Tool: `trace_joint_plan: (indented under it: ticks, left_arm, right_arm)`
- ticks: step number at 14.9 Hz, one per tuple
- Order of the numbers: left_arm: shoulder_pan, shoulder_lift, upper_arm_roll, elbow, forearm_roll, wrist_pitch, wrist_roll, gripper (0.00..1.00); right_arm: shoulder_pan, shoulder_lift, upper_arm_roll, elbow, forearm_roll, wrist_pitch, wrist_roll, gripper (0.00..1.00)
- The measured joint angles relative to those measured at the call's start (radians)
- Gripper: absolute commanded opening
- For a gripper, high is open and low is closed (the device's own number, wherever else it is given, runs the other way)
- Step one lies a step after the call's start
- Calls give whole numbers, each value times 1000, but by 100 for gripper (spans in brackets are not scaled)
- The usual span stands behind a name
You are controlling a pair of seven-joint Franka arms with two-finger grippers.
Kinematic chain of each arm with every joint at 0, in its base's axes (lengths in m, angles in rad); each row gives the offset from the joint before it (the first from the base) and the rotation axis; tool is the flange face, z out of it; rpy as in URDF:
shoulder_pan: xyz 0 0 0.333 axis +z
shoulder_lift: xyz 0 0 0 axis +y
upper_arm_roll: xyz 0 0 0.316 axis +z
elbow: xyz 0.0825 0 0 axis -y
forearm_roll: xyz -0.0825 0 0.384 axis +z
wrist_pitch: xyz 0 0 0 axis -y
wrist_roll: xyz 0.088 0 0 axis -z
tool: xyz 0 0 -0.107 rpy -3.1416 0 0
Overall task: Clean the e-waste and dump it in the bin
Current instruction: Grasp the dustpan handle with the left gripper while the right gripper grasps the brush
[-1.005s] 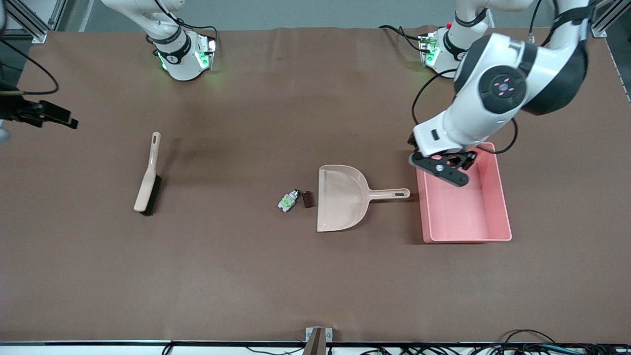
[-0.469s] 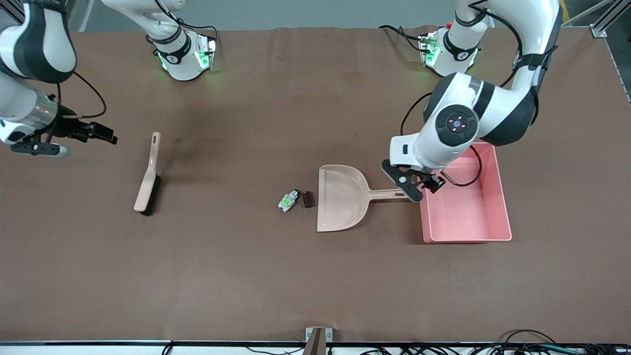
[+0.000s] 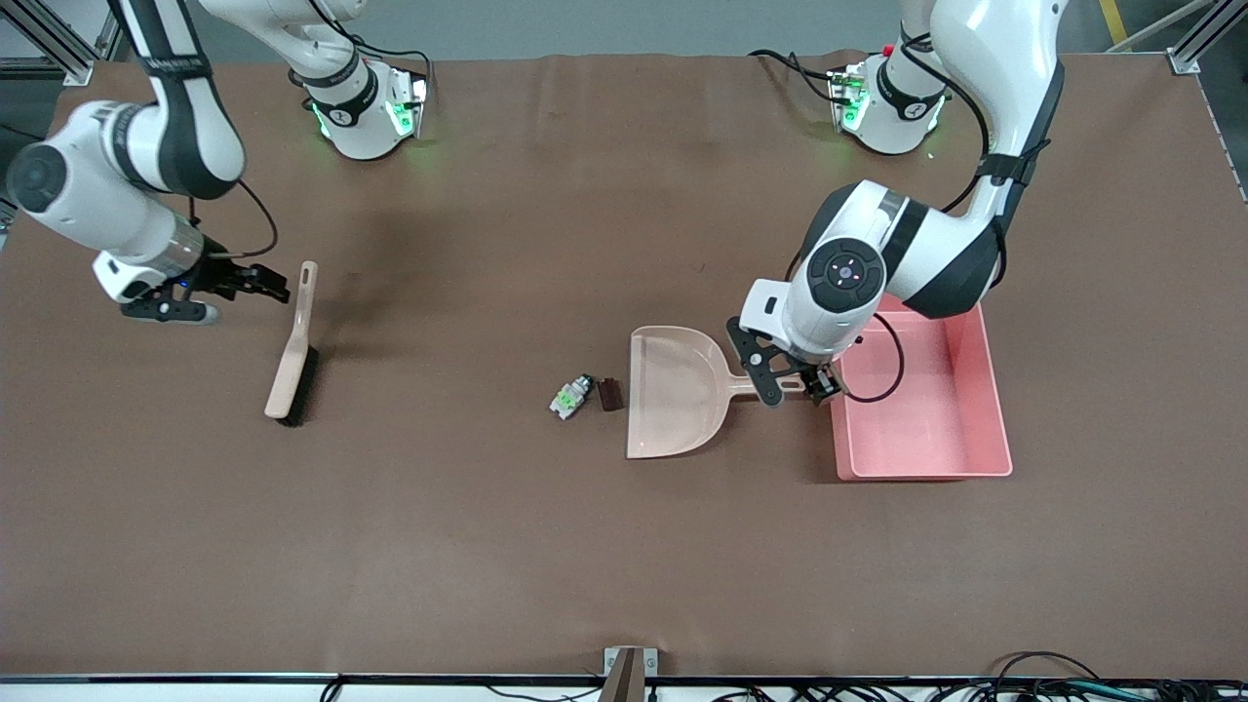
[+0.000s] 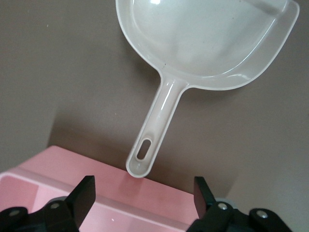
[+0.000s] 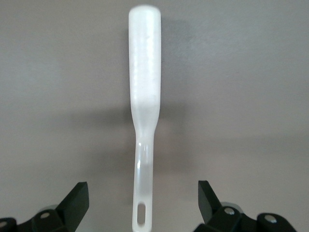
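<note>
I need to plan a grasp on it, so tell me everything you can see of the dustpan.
The dustpan is beige, glossy plastic by its look: a wide shallow scoop with raised walls and a slim handle ending in a slotted hang hole. It lies flat on the brown table, empty, its open mouth facing the e-waste, which lies just outside it. The handle tip points at the bin and ends close beside its wall. The left gripper, fingers open, hovers over the handle's end without holding it.

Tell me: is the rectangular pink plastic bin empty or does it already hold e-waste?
Empty as far as visible: the pink plastic bin shows bare floor, partly hidden by the left arm. Both e-waste pieces lie on the table beside the beige dustpan.
</note>
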Motion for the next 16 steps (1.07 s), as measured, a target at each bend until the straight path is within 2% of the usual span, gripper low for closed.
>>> trace_joint_plan:
  ticks: [7,9,12,14,16]
  left_arm:
    - [-26,58,-15,0,92,70,99,91]
    - [-29,78,-27,0,107,99,100,90]
    - [-31,98,-44,0,134,117,108,82]
    - [-32,107,-48,0,150,118,120,81]
    - [-33,114,-51,0,152,120,127,80]
  right_arm:
    - [28,128,0,-82,3,268,5,99]
    - [28,142,0,-83,4,279,5,88]
    - [28,144,0,-88,4,279,6,76]
    - [30,144,0,-91,4,279,6,66]
    - [35,144,1,-92,4,279,6,52]
